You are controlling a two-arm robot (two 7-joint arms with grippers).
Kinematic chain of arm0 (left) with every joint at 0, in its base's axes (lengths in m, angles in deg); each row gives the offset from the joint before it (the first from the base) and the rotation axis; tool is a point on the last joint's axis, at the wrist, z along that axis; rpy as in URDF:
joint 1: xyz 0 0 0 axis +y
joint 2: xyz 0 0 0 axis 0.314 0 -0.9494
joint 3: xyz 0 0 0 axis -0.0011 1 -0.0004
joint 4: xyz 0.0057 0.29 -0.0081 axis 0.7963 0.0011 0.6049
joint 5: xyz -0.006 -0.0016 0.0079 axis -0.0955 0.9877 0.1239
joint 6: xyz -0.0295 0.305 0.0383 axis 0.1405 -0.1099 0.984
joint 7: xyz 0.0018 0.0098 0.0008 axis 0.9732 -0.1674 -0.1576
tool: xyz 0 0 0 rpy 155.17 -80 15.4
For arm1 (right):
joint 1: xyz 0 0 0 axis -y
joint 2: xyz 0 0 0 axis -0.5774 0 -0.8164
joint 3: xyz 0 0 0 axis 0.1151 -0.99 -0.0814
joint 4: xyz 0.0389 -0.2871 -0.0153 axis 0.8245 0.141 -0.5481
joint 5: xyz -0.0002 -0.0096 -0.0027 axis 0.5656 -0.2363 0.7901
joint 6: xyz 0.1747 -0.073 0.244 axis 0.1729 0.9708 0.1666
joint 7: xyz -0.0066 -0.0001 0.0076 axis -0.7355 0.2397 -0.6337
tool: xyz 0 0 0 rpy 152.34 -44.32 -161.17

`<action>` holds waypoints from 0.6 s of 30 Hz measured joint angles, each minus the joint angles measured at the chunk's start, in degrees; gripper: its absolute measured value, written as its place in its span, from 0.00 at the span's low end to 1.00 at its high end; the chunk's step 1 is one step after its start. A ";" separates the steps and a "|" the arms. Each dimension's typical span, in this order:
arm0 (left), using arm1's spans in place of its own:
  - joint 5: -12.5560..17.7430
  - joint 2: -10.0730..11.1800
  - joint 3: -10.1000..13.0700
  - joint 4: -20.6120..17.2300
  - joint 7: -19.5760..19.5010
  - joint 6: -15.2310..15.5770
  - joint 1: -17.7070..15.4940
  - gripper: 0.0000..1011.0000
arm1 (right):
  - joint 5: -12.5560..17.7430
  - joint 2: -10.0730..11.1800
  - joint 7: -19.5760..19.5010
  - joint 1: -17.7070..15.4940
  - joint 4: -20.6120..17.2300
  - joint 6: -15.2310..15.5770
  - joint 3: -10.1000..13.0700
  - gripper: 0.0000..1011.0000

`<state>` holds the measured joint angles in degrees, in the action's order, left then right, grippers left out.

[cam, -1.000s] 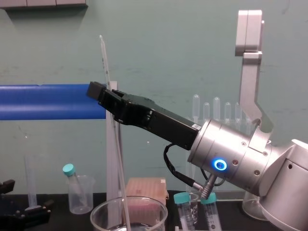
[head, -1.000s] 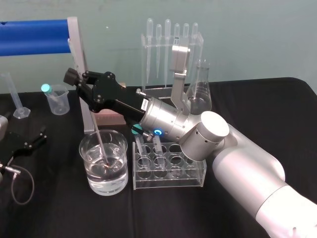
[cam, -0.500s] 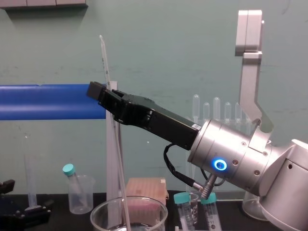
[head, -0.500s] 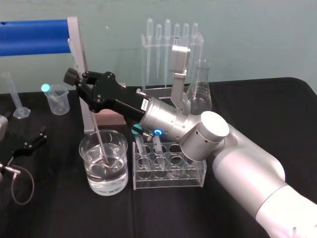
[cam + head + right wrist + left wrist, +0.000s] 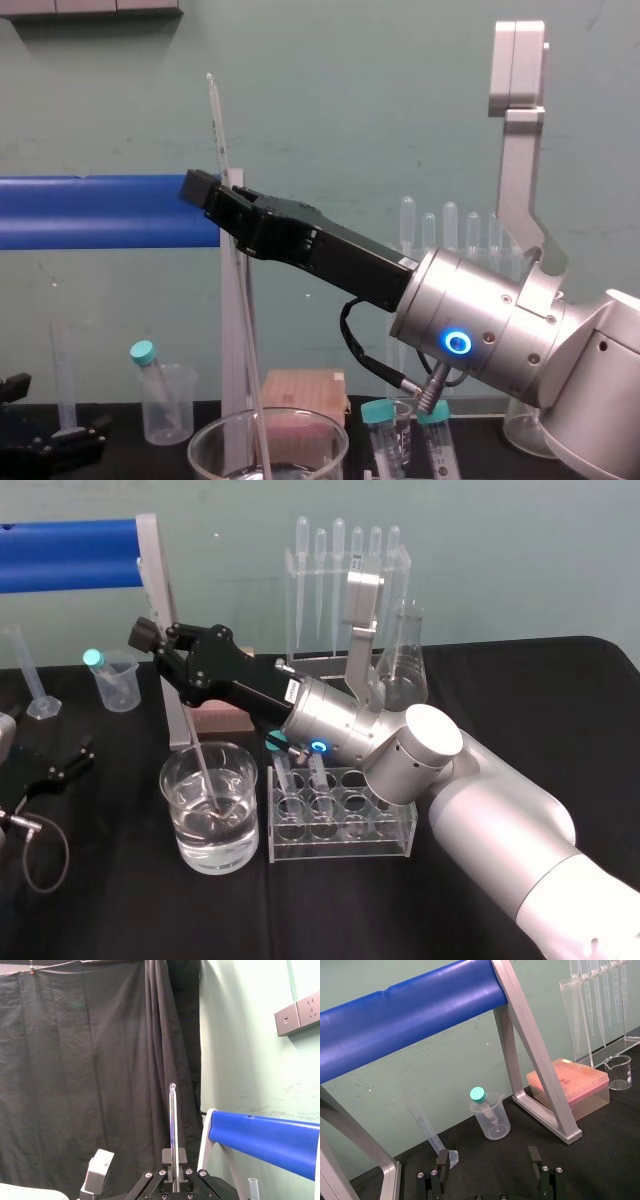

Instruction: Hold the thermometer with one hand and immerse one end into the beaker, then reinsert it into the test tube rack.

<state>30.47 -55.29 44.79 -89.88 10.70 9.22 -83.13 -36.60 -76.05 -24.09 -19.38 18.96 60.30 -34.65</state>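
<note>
Black right gripper [image 5: 158,640] clamps the long glass thermometer [image 5: 203,768], tip inside the wide clear beaker [image 5: 168,780]; clear test-tube rack [image 5: 340,832] just beside at 3 o'clock. Left gripper [image 5: 66,764], fingers apart, at 9 o'clock.

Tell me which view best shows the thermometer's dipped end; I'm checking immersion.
Head view: the thermometer runs from the right gripper down into the water-filled beaker. Chest shows its upper shaft; right wrist, its top.

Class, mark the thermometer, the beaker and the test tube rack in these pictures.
thermometer [image 5: 217,130], chest view, upper stem above the fingers.
beaker [image 5: 240,830], head view, side wall.
test tube rack [image 5: 340,846], head view, front wall.
</note>
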 joint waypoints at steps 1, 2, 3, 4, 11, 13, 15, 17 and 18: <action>0.00 0.00 0.00 0.00 0.00 0.00 0.00 1.00 | 0.00 0.00 0.00 0.00 0.00 0.00 0.00 0.05; 0.00 0.00 0.00 0.00 0.00 0.00 0.00 1.00 | 0.00 0.00 0.00 0.00 0.00 0.00 0.00 0.05; 0.00 0.00 0.00 0.00 0.00 0.00 0.00 1.00 | 0.00 0.00 0.00 0.00 0.00 0.00 0.00 0.05; 0.00 0.00 0.00 0.00 0.00 0.00 0.00 1.00 | 0.00 0.00 0.00 0.00 0.00 0.00 0.00 0.05; 0.00 0.00 0.00 0.00 0.00 0.00 0.00 1.00 | 0.00 0.00 0.00 0.00 0.00 0.00 0.00 0.05; 0.00 0.00 0.00 0.00 0.00 0.00 0.00 1.00 | 0.00 0.00 0.00 0.00 0.00 0.00 0.00 0.05; 0.00 0.00 0.00 0.00 0.00 0.00 0.00 1.00 | 0.00 -0.03 0.31 0.13 0.08 0.10 -0.05 0.05; 0.00 0.00 0.00 0.00 0.00 0.00 0.00 1.00 | 0.16 -0.25 1.58 0.83 0.56 0.36 -0.34 0.05; 0.00 0.00 0.00 0.00 0.00 0.00 0.00 1.00 | 0.30 -0.38 2.09 0.99 0.74 0.36 -0.37 0.05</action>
<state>30.47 -55.29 44.78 -89.88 10.70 9.22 -83.13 -36.30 -76.42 -21.99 -18.39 19.70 60.66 -35.02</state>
